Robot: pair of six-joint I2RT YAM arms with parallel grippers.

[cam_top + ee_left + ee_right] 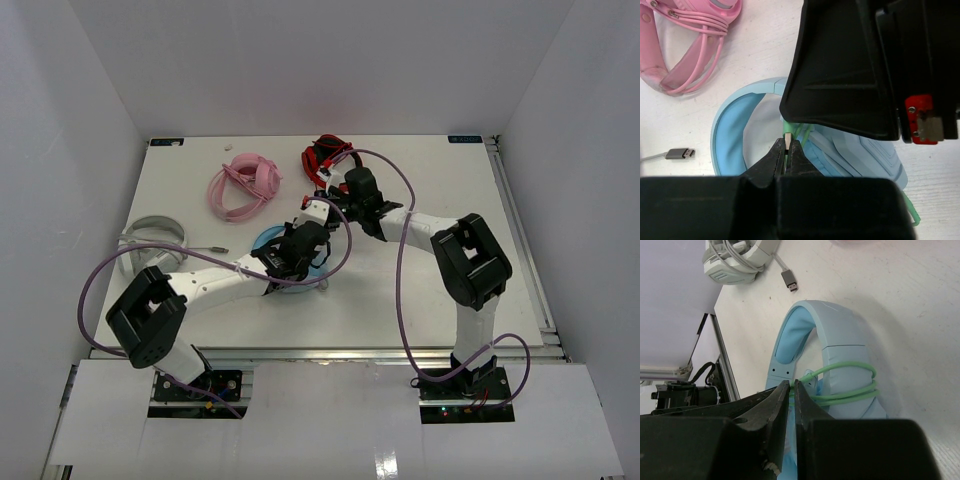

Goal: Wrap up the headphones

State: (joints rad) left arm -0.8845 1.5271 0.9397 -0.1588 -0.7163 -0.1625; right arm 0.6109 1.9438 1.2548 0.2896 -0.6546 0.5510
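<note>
Both arm bases sit at the near edge of the white table (430, 300), and both arms reach inward to meet over the middle. The headphones (840, 330) lie flat there, slightly left of centre and nearer the near edge than the far one. Their pale green cable (850, 396) makes a few turns across the light blue headband. The left gripper (788, 149) has its jaws closed to a sliver on a pale bit of that cable at the inner side of the band, probably to anchor it. The right gripper (791, 387) crosses close above it with its jaws narrow, and a green strand runs in between the tips. It appears to pinch the cable, likely to guide the next turn, though contact is not fully clear. Judgement: wrapping is partly done, with a loose tail left beside the cup. A grey-white headset (150, 245) rests by the left edge, its USB plug (790, 281) pointing toward the blue one. A pink headset (245, 185) and a red-and-black headset (328, 155) lie toward the far edge. Plain white walls (300, 60) enclose the table.
</note>
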